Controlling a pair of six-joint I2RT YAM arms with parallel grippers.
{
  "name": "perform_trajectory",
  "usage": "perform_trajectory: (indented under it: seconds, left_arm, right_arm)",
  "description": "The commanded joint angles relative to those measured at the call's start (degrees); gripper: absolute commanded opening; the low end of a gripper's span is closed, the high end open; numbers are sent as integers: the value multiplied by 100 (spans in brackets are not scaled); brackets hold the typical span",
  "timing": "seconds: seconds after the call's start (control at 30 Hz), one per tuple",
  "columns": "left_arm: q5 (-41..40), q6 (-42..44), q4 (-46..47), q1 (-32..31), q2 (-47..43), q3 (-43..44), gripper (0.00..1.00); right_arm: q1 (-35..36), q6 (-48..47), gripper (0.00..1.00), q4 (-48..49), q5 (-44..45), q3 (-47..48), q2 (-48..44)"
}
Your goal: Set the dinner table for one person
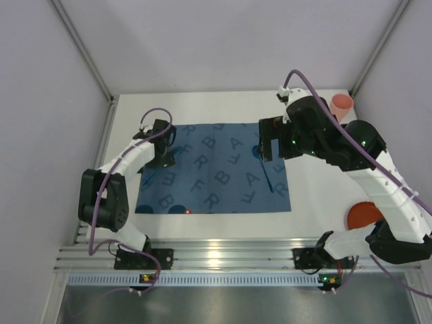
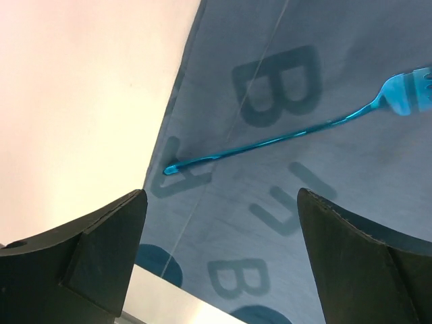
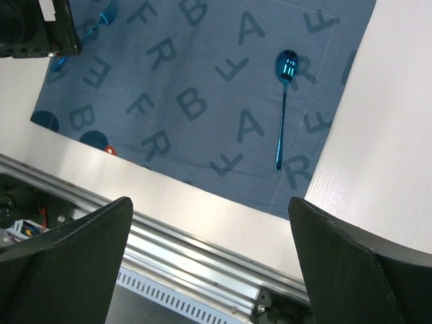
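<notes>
The white dinner table (image 1: 314, 192) carries a dark blue letter-printed placemat (image 1: 209, 172). A shiny blue fork (image 2: 283, 133) lies on the mat near its left edge, just ahead of my left gripper (image 2: 221, 202), which is open, empty and hovers low over the mat (image 1: 164, 152). A shiny blue spoon (image 3: 283, 108) lies on the mat's right side (image 1: 270, 179). My right gripper (image 3: 210, 206) is open and empty, held high above the mat's far right part (image 1: 266, 147). A pink cup (image 1: 342, 104) stands at the back right corner. An orange-red plate (image 1: 363, 216) lies at the near right, partly behind my right arm.
An aluminium rail (image 1: 216, 255) runs along the table's near edge. White walls with metal posts close in the left, back and right sides. A small red spot (image 3: 109, 150) sits at the mat's near edge.
</notes>
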Motion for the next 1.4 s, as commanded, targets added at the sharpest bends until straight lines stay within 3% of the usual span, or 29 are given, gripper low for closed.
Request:
perform_trajectory:
  seconds: [0.0, 0.13, 0.4, 0.47, 0.6, 0.77, 1.0, 1.13, 1.37]
  left_arm:
    - [-323, 147, 302, -15, 315, -360, 98]
    - [-288, 8, 294, -15, 263, -432, 98]
    - [327, 438, 373, -15, 482, 306, 98]
    - [634, 683, 548, -15, 570, 411, 96]
    - [2107, 1184, 786, -15, 676, 438, 88]
    - [3043, 1439, 1226, -6, 377, -167, 88]
    - [3263, 1607, 1481, 345, 210, -476, 88]
    - [3281, 1581, 1385, 434, 648, -292, 87]
    - [2692, 1633, 1068, 416, 1159, 87, 78]
  right_arm:
    - [-223, -279, 98, 139, -227, -40, -34]
    - [-355, -359, 98, 210, -342, -84, -8]
    - [-557, -438, 98, 298, -474, -137, -43]
    - [-584, -429, 98, 298, -491, -172, -86]
    - [-645, -368, 98, 280, -500, -312, -244]
    - [-751, -289, 98, 158, -517, -436, -491]
    - [-839, -271, 98, -255, -535, -243, -509]
    - [-856, -280, 98, -326, -553, -251, -535]
    - [-988, -543, 98, -379, -562, -181, -456]
